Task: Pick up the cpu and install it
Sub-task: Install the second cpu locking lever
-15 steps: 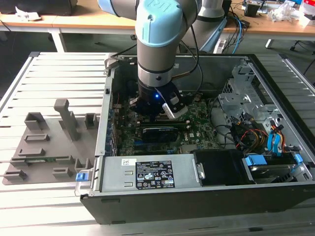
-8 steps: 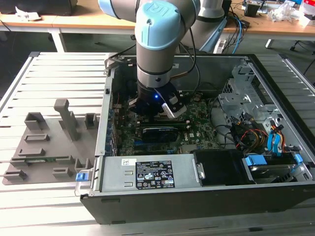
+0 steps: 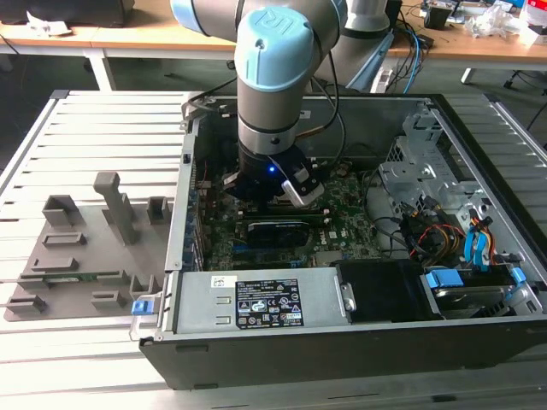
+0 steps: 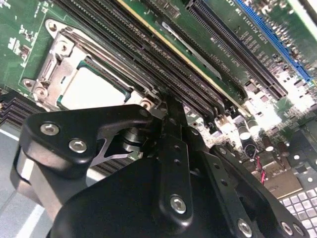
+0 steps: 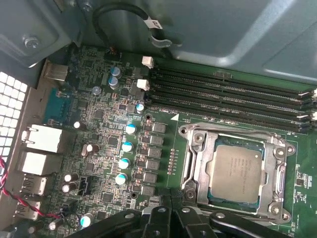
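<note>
So the arm (image 3: pixel 278 77) is reaching straight down into the open computer case (image 3: pixel 342 342) sitting on the slatted metal surface (image 3: pixel 94 120), with the end effector (image 4: pixel 168 106) hovering low over the green motherboard (image 5: pixel 109 129). The cpu (image 5: pixel 234 168) is already sitting in the socket (image 5: pixel 195 158), flat, silver top plate facing up, with the metal frame around it on all sides; you can see it in both wrist views, and in the second wrist view it shows up as a bright square (image 4: pixel 96 91) just beside the fingertips. The end effector looks closed, both black fingers pressed together into one narrow tip with nothing pinched between them, and that tip is right at the edge of the socket frame, next to the long black memory slots (image 5: pixel 233 96). Can't quite tell if the tip actually touches the board or just floats over it. In the exterior view, a grey fixture tray (image 3: pixel 77 256) with a few holders lies on the surface to the exterior view's left of the case, well apart from the arm.
</note>
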### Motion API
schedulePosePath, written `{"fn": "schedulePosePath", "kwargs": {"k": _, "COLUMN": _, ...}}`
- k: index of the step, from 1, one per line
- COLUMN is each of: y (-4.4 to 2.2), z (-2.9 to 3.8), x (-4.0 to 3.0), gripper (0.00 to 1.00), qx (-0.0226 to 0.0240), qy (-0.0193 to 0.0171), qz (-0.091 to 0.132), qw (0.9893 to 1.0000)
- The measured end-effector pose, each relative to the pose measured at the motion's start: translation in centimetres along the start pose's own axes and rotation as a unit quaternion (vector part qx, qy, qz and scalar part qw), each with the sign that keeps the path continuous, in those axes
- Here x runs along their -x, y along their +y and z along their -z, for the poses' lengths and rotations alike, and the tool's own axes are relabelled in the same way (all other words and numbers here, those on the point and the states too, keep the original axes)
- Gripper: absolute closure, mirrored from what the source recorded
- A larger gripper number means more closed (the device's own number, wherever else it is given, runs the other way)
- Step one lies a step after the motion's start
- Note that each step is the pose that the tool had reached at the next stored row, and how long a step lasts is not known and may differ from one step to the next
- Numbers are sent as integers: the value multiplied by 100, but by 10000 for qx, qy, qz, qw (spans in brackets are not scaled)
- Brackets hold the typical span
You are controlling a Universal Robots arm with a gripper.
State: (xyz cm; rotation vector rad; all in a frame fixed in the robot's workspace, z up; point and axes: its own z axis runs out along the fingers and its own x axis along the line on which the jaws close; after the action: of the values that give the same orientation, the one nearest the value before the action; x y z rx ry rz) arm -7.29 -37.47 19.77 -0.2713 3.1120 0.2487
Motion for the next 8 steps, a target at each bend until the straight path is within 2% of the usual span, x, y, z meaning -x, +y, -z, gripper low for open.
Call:
{"fn": "schedulePosePath", "kwargs": {"k": 6, "y": -50, "z": 8, "x": -8, "gripper": 89, "qx": -1, "qy": 1, "qz": 12, "qw": 10000}}
{"fn": "schedulePosePath", "kwargs": {"k": 8, "y": -48, "z": 35, "x": -7, "gripper": 89, "qx": -2, "qy": 2, "qz": 11, "qw": 10000}}
